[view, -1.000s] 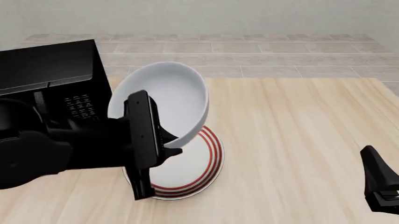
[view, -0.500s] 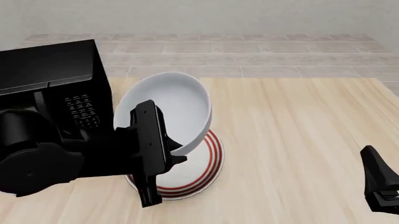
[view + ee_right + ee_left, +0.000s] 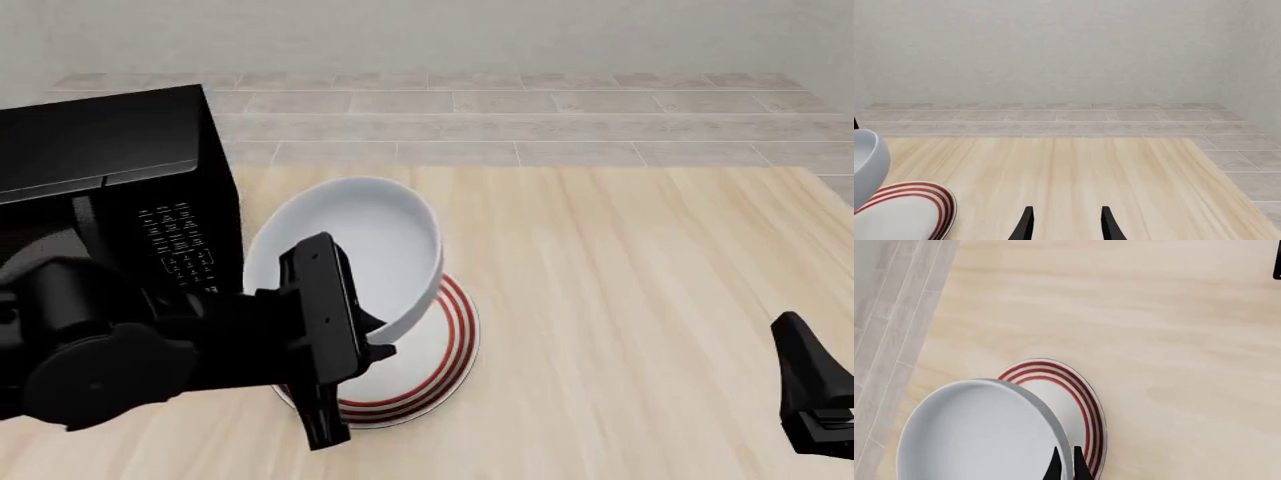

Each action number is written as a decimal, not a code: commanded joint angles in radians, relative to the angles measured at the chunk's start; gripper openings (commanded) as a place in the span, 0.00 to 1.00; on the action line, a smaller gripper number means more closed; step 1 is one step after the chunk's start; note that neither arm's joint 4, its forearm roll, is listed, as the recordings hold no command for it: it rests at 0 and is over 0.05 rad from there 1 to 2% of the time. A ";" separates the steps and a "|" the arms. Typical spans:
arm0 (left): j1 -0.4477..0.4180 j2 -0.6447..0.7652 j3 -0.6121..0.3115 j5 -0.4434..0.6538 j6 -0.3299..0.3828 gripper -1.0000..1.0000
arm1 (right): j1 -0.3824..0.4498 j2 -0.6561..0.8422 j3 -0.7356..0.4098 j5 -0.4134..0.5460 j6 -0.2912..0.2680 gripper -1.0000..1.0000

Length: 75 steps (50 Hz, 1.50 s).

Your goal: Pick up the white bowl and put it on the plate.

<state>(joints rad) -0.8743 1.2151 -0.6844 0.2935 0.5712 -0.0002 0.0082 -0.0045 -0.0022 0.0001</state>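
The white bowl [image 3: 358,245] is tilted and hangs low over the plate [image 3: 451,345], which lies flat on the table with its red rings showing. My left gripper [image 3: 378,338] is shut on the bowl's near rim. In the left wrist view the fingertips [image 3: 1054,467] pinch the bowl's [image 3: 974,435] rim, with the plate [image 3: 1084,400] just beyond and below it. My right gripper [image 3: 814,400] sits low at the right edge, far from both. In the right wrist view it [image 3: 1066,227] is open and empty, with the plate [image 3: 911,210] and the bowl's side [image 3: 867,160] at the edge.
A black microwave [image 3: 114,165] with a keypad stands at the left, close beside the bowl. The wooden table [image 3: 641,280] stretches to the right. A tiled floor and a wall [image 3: 1054,50] lie beyond the table's far edge.
The left gripper has lowered the bowl toward the plate and tipped it flatter. The right arm has not moved.
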 commanded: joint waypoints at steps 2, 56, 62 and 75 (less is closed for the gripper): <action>0.010 0.010 0.008 -0.030 -0.008 0.00 | 0.000 -0.001 0.000 0.000 0.000 1.00; -0.006 0.117 0.049 -0.161 -0.076 0.00 | 0.000 -0.001 0.000 0.000 0.000 1.00; -0.012 0.124 0.053 -0.173 -0.086 0.00 | 0.000 -0.001 0.000 0.000 0.000 1.00; -0.014 0.151 0.058 -0.203 -0.096 0.00 | 0.000 -0.001 0.000 0.000 0.000 1.00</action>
<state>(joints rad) -0.8874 1.3526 -0.6234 0.1128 0.4800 -0.0001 0.0082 -0.0045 -0.0022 0.0000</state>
